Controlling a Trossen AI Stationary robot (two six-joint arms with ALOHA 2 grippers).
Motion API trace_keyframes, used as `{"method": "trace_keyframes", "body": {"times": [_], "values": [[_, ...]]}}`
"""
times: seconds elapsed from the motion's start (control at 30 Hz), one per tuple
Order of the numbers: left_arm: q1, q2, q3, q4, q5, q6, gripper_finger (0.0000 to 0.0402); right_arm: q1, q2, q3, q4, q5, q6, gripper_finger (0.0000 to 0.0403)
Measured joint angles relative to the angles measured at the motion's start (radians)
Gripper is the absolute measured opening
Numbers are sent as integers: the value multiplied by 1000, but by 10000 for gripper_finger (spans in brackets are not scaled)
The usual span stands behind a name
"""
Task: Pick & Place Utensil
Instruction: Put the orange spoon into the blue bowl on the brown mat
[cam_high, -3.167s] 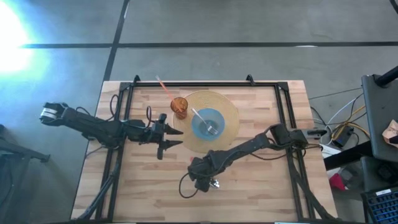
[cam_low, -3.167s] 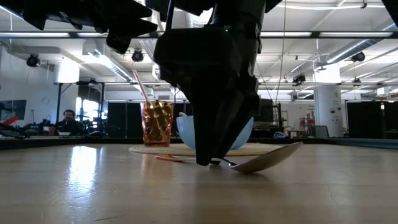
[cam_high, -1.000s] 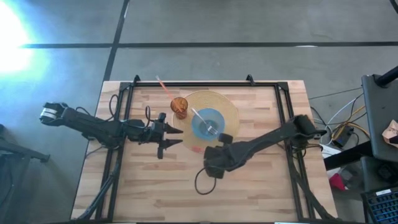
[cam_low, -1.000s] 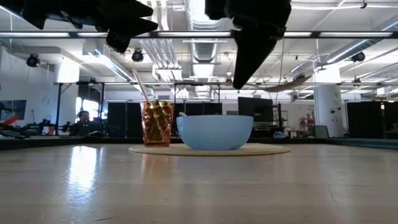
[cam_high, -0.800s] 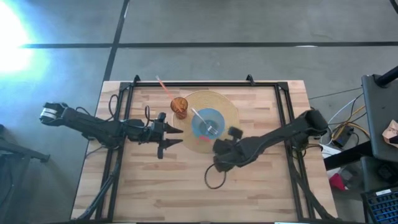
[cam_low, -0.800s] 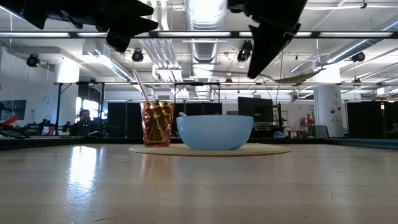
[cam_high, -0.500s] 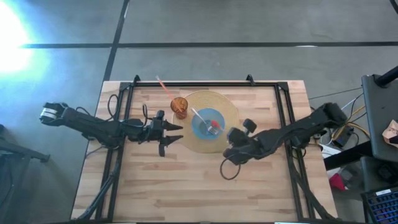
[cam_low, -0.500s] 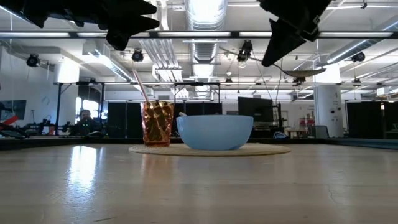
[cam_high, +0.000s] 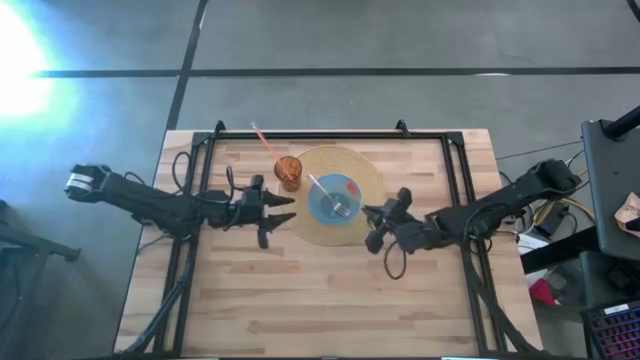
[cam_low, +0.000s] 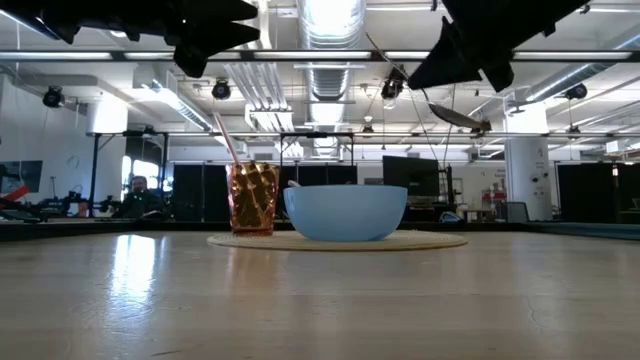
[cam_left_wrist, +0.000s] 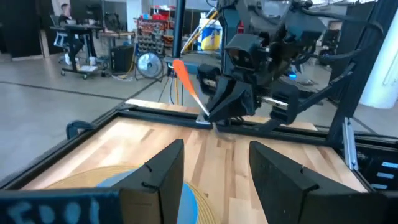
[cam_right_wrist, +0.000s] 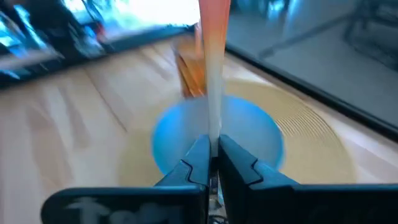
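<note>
Well, I can read no words or labels anywhere. From above I see the blue bowl on a round straw mat on the wooden bench. A fork lies in the bowl. An orange cup with a straw stands just beside the bowl, on the mat's edge.

My right claw hangs in the air beside the bowl, over the mat's rim. It is pinched tight on a spoon. From above the spoon is hard to make out. The low view shows its grey scoop up high, above the bowl. The right wrist view shows its orange handle, blurry, pointing over the bowl.

My left claw waits on the bowl's other side, near the cup, fingers partly open, holding nothing.
</note>
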Motion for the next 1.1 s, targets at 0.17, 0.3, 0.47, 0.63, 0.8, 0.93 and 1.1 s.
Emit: {"method": "trace_keyframes", "body": {"times": [0.17,0.3,0.47,0.63,0.8,0.93,1.1], "values": [[1,42,0,92,0,17,174,-1,7,-81,353,0,-187,13],[1,89,0,180,0,47,175,-1,44,-108,540,0,-312,13],[1,161,0,320,1,76,175,-2,111,-86,641,0,-426,13],[2,238,5,432,2,119,174,-2,187,-12,647,43,-504,13],[3,302,49,450,3,135,175,-2,262,64,647,98,-585,13],[4,359,95,451,1,131,175,-2,320,121,646,154,-652,13],[3,421,136,450,-98,111,174,-2,388,186,645,176,-699,13]]}}
